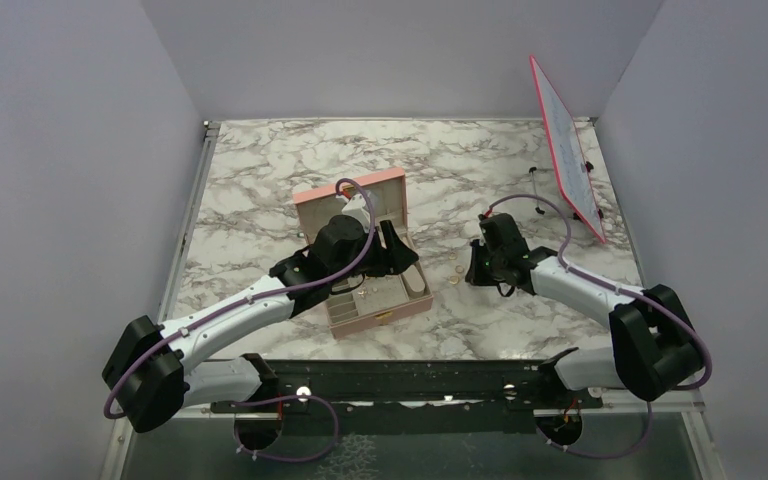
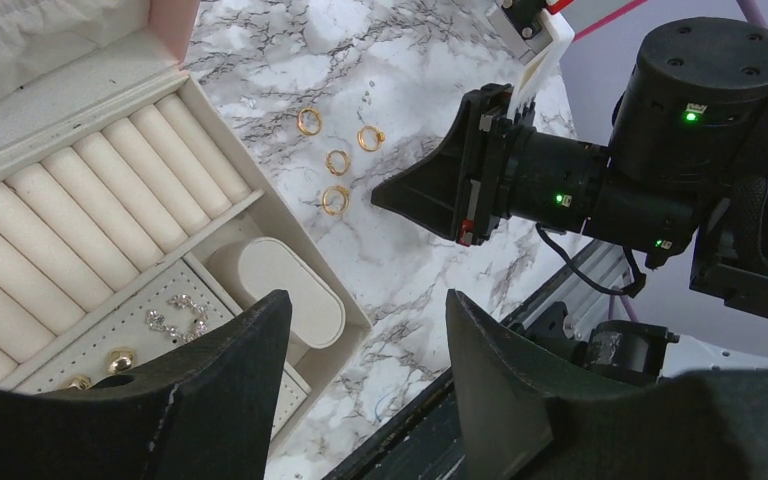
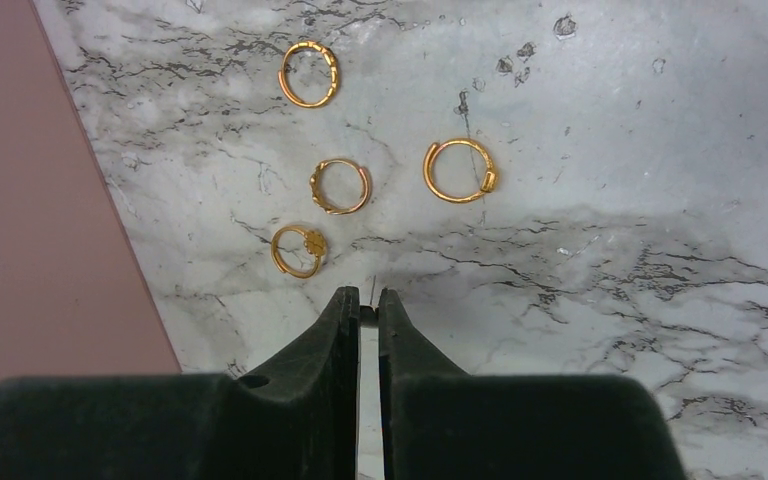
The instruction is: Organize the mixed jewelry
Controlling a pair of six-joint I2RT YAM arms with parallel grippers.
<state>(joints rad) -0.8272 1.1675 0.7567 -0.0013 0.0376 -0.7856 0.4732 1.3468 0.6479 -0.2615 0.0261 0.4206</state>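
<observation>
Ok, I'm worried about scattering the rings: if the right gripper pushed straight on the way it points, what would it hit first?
Probably the marble tabletop, right at the tips of the right gripper, narrowly missing the flower-topped ring beside them; depth is unclear.

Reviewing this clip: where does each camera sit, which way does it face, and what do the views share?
Top external: above and behind the bases, looking down on the marble table; left arm and right arm show, left hand over the pink box, right hand beside it.
Left wrist: above the box, facing the right hand; own fingers apart at the bottom.
Right wrist: straight down on marble; own fingers nearly together.
Shared: both wrist views show the four gold rings and the box's edge.
</observation>
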